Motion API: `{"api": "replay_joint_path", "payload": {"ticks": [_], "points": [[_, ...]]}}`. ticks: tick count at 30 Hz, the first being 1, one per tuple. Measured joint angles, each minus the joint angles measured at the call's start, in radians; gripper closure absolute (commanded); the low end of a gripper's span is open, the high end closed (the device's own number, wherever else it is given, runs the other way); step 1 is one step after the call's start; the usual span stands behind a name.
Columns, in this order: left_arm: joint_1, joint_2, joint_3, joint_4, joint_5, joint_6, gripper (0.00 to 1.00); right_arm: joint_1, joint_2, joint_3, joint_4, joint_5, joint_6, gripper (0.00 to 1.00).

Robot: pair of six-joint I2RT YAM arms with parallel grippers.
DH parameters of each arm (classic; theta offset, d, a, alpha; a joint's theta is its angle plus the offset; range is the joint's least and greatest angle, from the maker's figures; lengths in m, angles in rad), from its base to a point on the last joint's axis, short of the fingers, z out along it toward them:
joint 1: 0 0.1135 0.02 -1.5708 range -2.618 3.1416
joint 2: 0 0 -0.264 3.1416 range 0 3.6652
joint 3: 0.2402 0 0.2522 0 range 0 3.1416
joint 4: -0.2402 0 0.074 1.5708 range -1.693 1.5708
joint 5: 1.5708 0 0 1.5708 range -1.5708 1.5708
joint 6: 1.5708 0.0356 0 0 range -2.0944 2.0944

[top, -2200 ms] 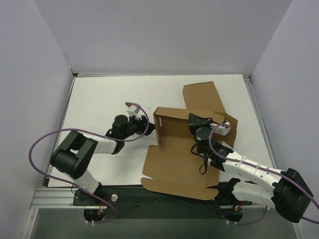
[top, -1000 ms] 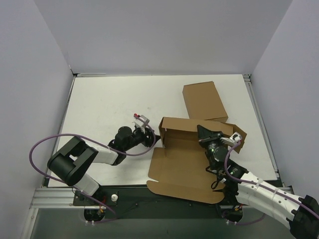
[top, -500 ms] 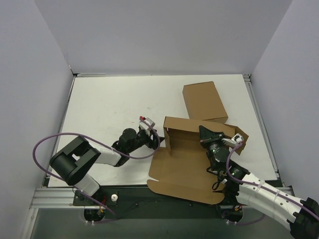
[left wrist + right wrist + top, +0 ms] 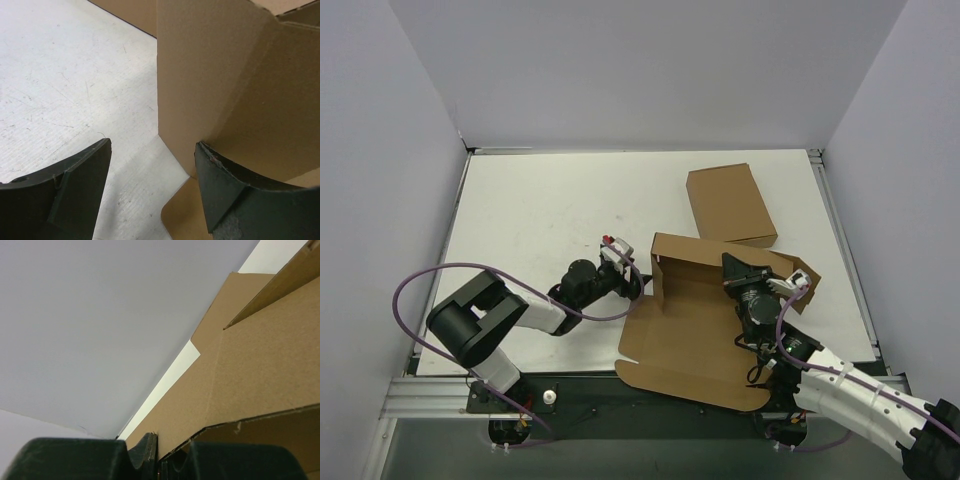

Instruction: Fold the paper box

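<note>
The paper box is a brown die-cut sheet lying right of centre, its back wall and left side flap raised. My right gripper is shut on the raised wall near its middle. In the right wrist view its fingertips pinch the cardboard edge. My left gripper is open at the box's left side flap. In the left wrist view the upright flap stands against the right finger, and the left finger is over bare table.
A compact closed brown carton lies at the back right, just behind the box's wall. The white table stretches left and back. Purple-grey walls enclose the table on three sides.
The right arm has pulled the box toward the near right, away from the carton. The left gripper has followed to the right, up to the box's left flap. Little has moved in the last half second.
</note>
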Motion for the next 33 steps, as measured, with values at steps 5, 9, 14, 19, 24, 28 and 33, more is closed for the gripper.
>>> {"api": "replay_joint_path", "payload": {"ticks": [5,9,14,19,24,28,33], "points": [[0.000,0.001,0.000,0.006,0.006,0.013,0.21,0.000,-0.005,0.000,-0.008,0.003,0.000,1.00],[0.000,0.000,-0.002,0.007,0.014,0.024,0.21,0.000,-0.010,0.002,-0.017,0.005,0.000,1.00],[0.000,-0.020,-0.011,0.006,0.026,0.027,0.22,0.000,-0.011,0.003,-0.021,0.005,0.000,1.00],[-0.005,-0.049,-0.016,0.004,0.056,0.025,0.22,0.000,-0.011,0.004,-0.025,0.007,0.000,1.00],[-0.014,-0.084,-0.017,0.002,0.096,0.026,0.22,0.000,-0.011,0.004,-0.025,0.007,0.000,1.00],[-0.014,-0.085,-0.016,-0.003,0.104,0.026,0.22,0.000,-0.011,0.005,-0.026,0.006,0.000,1.00],[-0.014,-0.080,-0.006,-0.009,0.100,0.032,0.21,0.000,-0.011,0.006,-0.029,0.006,0.000,1.00]]}}
